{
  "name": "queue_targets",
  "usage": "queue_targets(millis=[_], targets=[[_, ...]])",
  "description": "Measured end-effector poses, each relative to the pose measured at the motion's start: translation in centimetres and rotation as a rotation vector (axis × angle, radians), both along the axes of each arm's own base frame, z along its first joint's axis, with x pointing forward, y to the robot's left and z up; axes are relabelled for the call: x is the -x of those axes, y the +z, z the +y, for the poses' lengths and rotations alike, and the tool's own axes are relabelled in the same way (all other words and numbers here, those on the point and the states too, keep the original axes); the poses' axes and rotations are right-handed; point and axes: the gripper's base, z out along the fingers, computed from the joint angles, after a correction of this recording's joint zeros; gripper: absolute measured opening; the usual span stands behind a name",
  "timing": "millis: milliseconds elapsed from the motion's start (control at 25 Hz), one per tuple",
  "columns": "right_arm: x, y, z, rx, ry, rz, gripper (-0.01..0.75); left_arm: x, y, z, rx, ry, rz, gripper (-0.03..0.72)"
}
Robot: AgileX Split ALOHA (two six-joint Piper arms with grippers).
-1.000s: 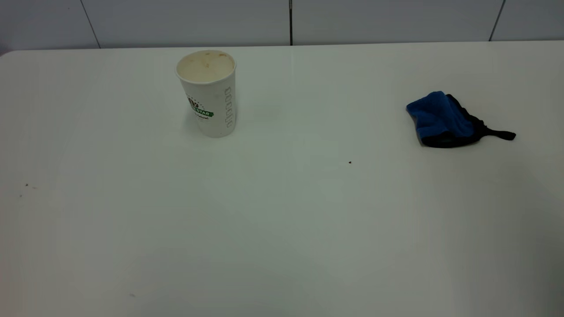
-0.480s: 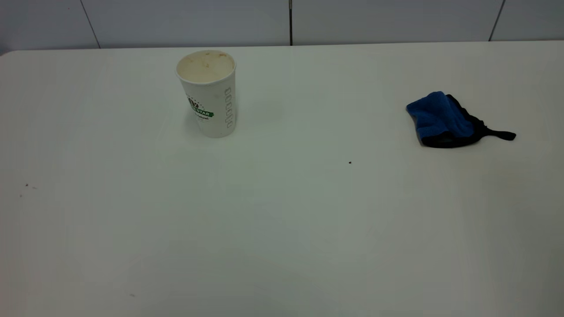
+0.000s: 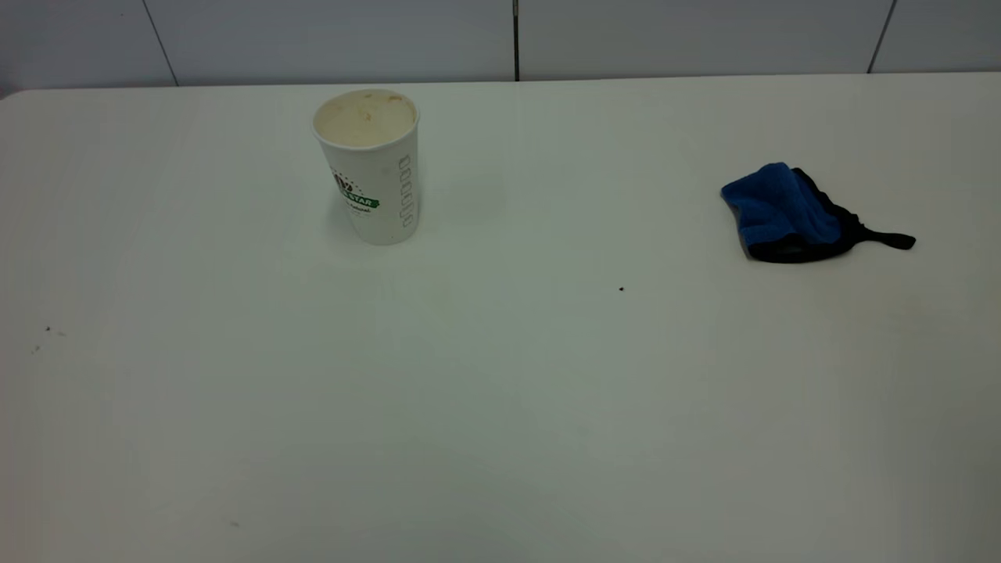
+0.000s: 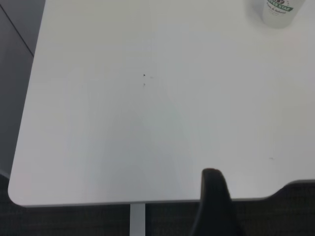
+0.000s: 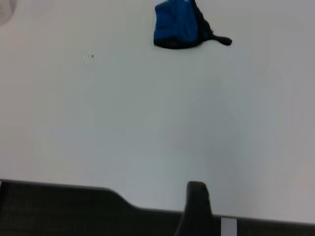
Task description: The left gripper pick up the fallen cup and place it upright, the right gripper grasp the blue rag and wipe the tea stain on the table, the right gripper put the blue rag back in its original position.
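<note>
Cup: the paper cup stands upright on the bench, toward the far left, mouth up, with brownish residue inside; it also shows at the edge of the left wrist view.
Blue rag: the blue rag lies crumpled at the far right of the bench, well apart from the cup, nothing touching it; the right wrist view shows it too.
Tea stain: no clear stain shows; only a faint yellowish tint near the cup and a few dark specks.
Left gripper: the left gripper is out at the near edge of the bench, far from the cup; only one dark finger shows, so I cannot tell how the jaws stand.
Right gripper: the right gripper is likewise at the near edge, far from the rag; jaws cannot be told.
Progress: judging by the layout, all three steps look done, with cup righted, bench wiped, rag laid down. Nothing obvious is left.
</note>
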Motion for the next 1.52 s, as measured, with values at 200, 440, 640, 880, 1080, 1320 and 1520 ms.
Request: queue_targets(millis=[200,440,640,880,1080,1320,1520], targets=[[1.0,0.0,-0.1,0.007,-0.017,-0.070,0.655,0.0,0.0,0.0,0.000,0.000,0.000,0.535],[1.4,0.0,-0.1,0.009,-0.019,-0.098,0.641,0.0,0.0,0.0,0.000,0.000,0.000,0.535],[1.4,0.0,-0.1,0.009,-0.019,-0.098,0.583,0.0,0.0,0.0,0.000,0.000,0.000,0.535],[1.4,0.0,-0.2,0.013,-0.020,-0.098,0.472,0.0,0.0,0.0,-0.001,-0.001,0.000,0.535],[1.4,0.0,-0.4,0.030,-0.036,-0.097,0.384,0.0,0.0,0.0,-0.001,-0.001,0.000,0.535],[1.4,0.0,-0.5,0.030,-0.057,-0.097,0.295,0.0,0.0,0.0,-0.001,-0.001,0.000,0.535],[1.4,0.0,-0.5,0.029,-0.058,-0.097,0.235,0.0,0.0,0.0,-0.001,-0.001,0.000,0.535]])
